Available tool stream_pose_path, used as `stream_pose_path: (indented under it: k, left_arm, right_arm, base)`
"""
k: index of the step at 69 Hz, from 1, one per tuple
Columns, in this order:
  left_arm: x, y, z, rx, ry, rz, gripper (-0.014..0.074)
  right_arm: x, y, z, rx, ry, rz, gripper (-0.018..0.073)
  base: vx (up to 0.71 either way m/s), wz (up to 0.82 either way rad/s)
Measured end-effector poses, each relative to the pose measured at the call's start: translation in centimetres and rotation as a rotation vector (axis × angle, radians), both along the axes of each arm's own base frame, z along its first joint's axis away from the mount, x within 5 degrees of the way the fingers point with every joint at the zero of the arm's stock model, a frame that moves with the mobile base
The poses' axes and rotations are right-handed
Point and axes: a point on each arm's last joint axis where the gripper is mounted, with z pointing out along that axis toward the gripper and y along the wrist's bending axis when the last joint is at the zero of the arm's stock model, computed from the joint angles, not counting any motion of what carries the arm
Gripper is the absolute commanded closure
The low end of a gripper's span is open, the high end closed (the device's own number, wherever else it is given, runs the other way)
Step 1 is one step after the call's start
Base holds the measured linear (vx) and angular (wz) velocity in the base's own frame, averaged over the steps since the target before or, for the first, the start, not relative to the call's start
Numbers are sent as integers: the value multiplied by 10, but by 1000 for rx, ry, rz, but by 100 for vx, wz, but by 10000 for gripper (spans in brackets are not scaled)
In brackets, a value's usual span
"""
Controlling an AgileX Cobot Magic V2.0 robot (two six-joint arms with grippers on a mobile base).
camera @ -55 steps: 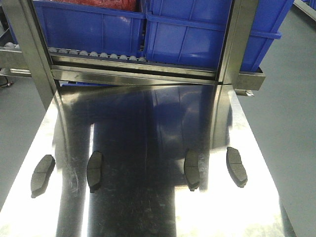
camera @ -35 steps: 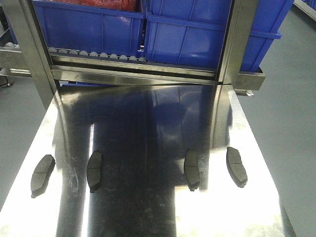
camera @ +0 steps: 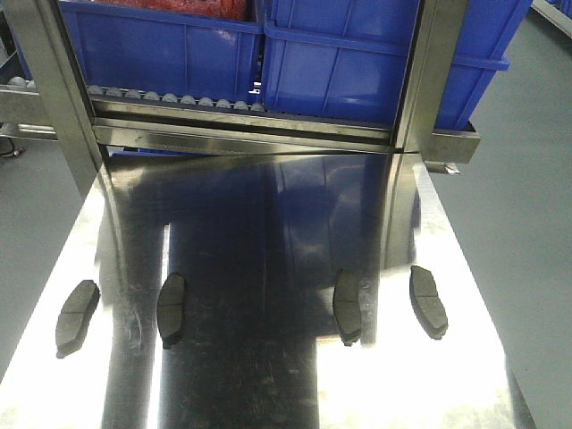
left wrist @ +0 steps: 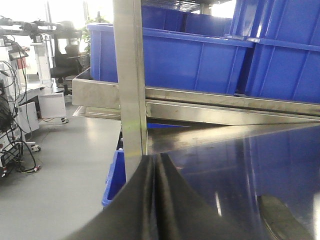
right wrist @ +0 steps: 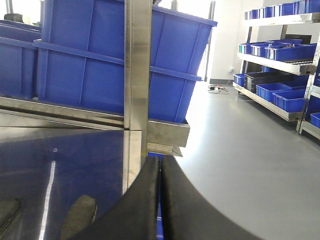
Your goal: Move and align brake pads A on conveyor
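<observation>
Four brake pads (camera: 347, 306) lie flat in a loose row across the near part of a shiny steel table (camera: 268, 223). None touches another. From the left, the first pad (camera: 77, 315) sits near the table's left edge, tilted a little. The second pad (camera: 171, 308) lies to its right. Past a wide bare stretch comes the third pad (camera: 347, 306), and the fourth pad (camera: 428, 301) lies near the right edge. Behind the table, blue bins (camera: 161, 54) stand on a steel rack over a row of rollers (camera: 161, 96).

In the left wrist view, the left gripper (left wrist: 154, 167) has its two black fingers pressed together with nothing between them, in front of a steel post (left wrist: 131, 85). A brake pad (left wrist: 282, 220) shows at the lower right, apart from the fingers.

In the right wrist view, the right gripper (right wrist: 160, 167) is likewise pressed together and empty, below another post (right wrist: 137, 65). Two pads show at the lower left, one (right wrist: 7, 212) cut by the edge and one (right wrist: 80, 215) nearer the fingers.
</observation>
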Motion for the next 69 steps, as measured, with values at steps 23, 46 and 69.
stream_pose_path:
  k: [23, 46, 69]
  left_arm:
    - [0, 0, 0, 0, 0, 0, 602]
    - [-1, -1, 12, 20, -131, -12, 602]
    - [10, 0, 67, -11, -3, 3, 602]
  right_arm:
    - [0, 0, 0, 0, 0, 0, 569]
    - [0, 0, 0, 0, 0, 0, 569]
    - [0, 0, 0, 0, 0, 0, 569]
  base:
    - [0, 0]
    - [0, 0]
    - [0, 0]
